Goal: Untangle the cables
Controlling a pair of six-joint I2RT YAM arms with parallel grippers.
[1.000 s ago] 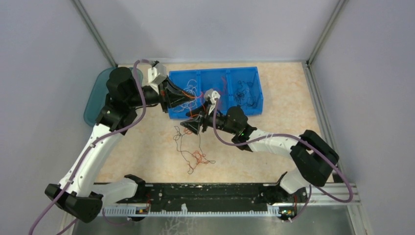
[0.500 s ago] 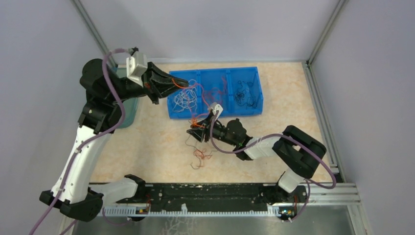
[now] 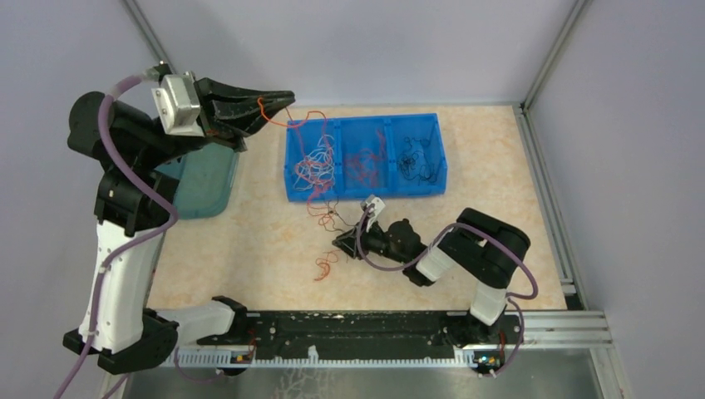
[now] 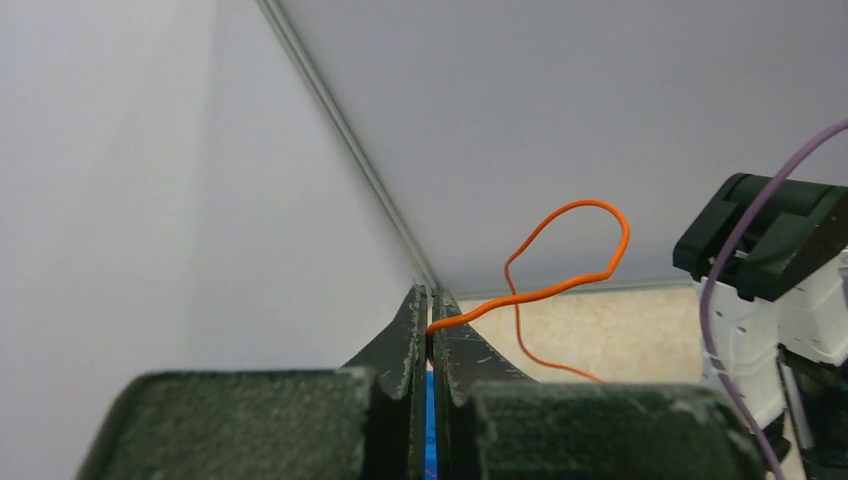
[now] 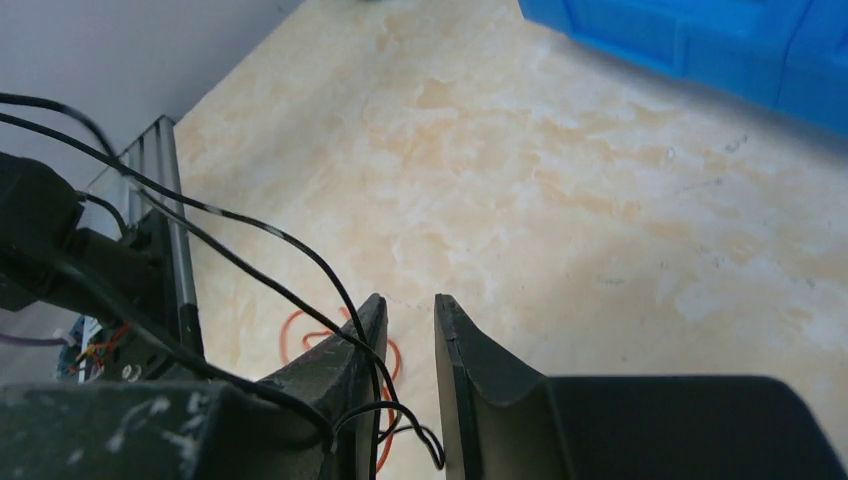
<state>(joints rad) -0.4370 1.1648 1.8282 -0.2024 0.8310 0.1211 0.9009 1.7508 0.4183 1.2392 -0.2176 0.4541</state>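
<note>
While the left gripper [image 3: 287, 96] lifts, jaws pinching an orange cable [image 4: 570, 250] high over the bin [image 3: 416, 119], the strand trails to the counter [image 3: 249, 241]. Right gripper [image 3: 338, 242] low, jaws slightly apart beside the black cable [image 5: 290, 260]. Separating step, likely; next calls for pinching black, then drawing apart.

Bin [image 3: 366, 119]: blue, three compartments side by side, upper centre of the top view.
Tray [image 3: 212, 189]: teal, translucent, left of the bin, partly hidden.
Desk [image 3: 249, 249]: beige, marbled.
Rail [image 3: 349, 326]: black, along the bottom.
</note>
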